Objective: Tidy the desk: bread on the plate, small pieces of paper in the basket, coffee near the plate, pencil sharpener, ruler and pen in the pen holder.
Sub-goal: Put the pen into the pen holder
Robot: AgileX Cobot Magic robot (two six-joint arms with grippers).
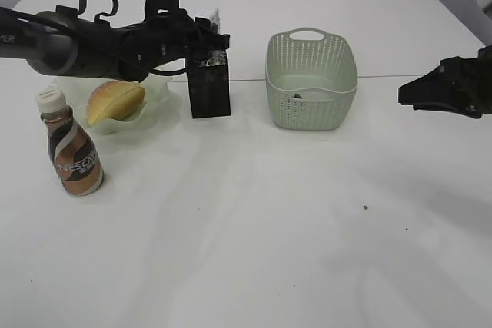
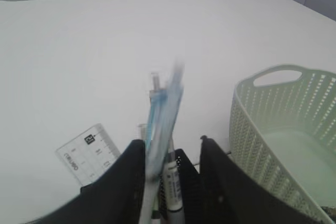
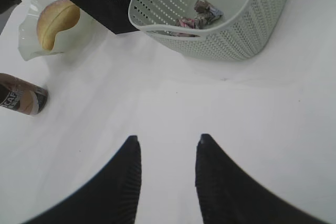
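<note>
Left gripper: hangs right over the pen holder, fingers spread wider than the one blurred blue pen that leans between them; released, not pinching.
Left arm: reaches in from the desk's left edge, stretched nearly level across the plate toward the seam line.
Right gripper: hovers over bare desk near the right edge, fingers apart, nothing between them.

Counted:
- one pen holder, standing on the seam, left of the middle
- at least two other pens, pale, upright inside the holder
- one ruler, clear, seen just left of the left finger
- one basket, just right of the holder
- one bread, lying in the single plate
- one coffee, upright near the plate, on its front side, toward the left edge

Only from the left wrist: shows the ruler and the pens.
Only from the right wrist: shows crumpled paper pieces in the basket, apparently two.
Only from the exterior: shows both arms at once.
</note>
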